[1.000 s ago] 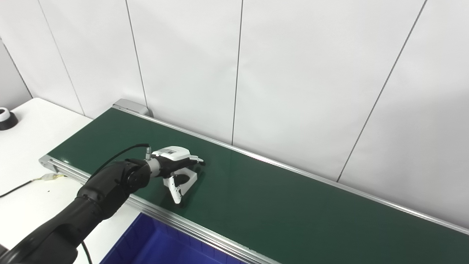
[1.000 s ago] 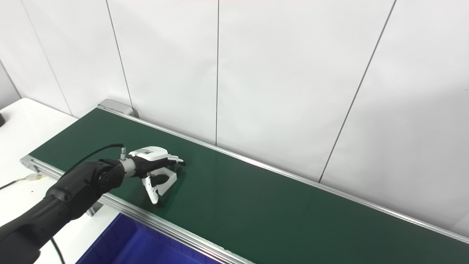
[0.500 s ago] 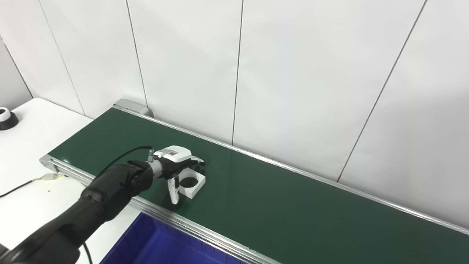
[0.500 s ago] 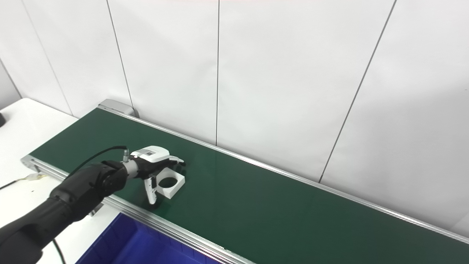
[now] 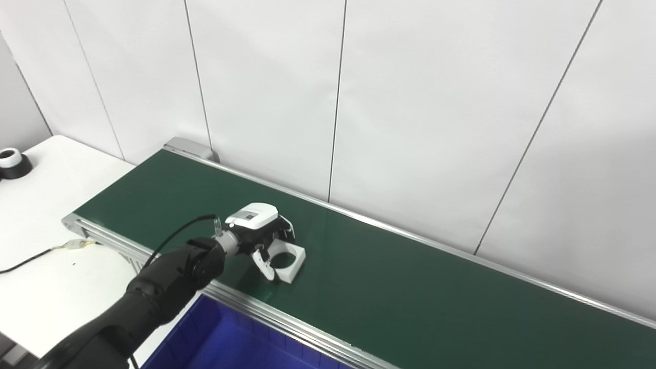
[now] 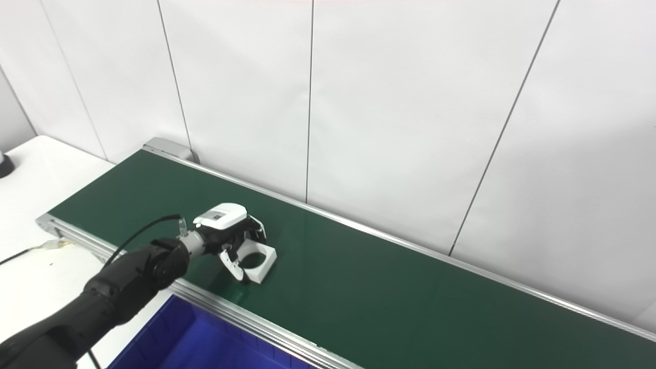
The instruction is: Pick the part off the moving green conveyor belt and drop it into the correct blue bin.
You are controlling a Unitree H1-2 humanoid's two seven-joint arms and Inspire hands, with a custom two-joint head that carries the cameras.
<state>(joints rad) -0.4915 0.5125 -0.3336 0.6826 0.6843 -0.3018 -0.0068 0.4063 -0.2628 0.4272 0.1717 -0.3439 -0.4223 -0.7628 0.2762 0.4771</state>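
A white square part [image 5: 293,262] with a round hole lies flat on the green conveyor belt [image 5: 410,292], near the belt's front rail and toward its left end. My left hand [image 5: 259,230] is over the part's left side. Its fingers curl down over the far edge and its thumb presses the near-left edge, so it is shut on the part. The part still rests on the belt. The same hand [image 6: 225,230] and part [image 6: 260,262] show in the right eye view. My right hand is not in view.
A blue bin [image 5: 230,343] sits just below the belt's front rail, under my left arm. A white table [image 5: 46,205] lies to the left, with a black-and-white round object [image 5: 11,163] and a cable [image 5: 31,259]. A white panelled wall stands behind the belt.
My left hand went from spread flat over the part to fingers and thumb curled around it. The hand and part sit a little further right. The whole view also shifted slightly.
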